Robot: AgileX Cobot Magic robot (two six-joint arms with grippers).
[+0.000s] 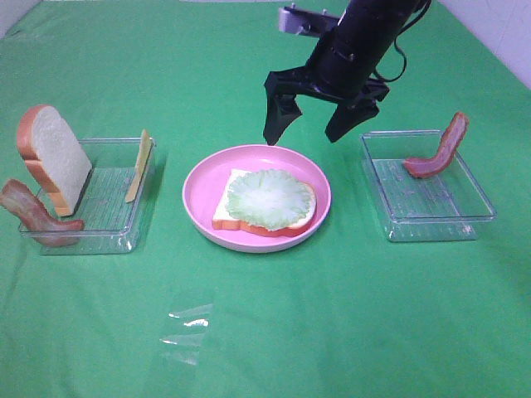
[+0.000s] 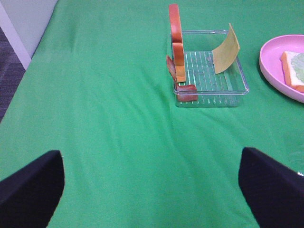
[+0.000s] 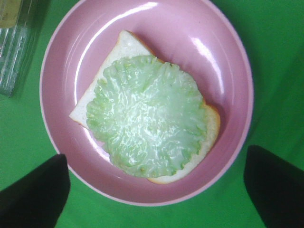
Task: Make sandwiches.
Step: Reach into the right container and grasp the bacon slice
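The half-built sandwich (image 1: 264, 203), a bread slice (image 1: 239, 217) topped with lettuce (image 1: 270, 196), is seen on a pink plate (image 1: 199, 178) at the centre of the green table (image 1: 332, 315). The right pincer (image 1: 303, 137) is held above the plate's 12 o'clock rim, spread apart and empty, with the sandwich just below toward 6 o'clock. The left pincer (image 2: 149, 156) is likewise spread, empty, well apart. Bacon (image 1: 438, 153) in the tray (image 1: 431, 224) at 3 o'clock is probably needed next; it is best gripped mid-strip and laid flat on the lettuce
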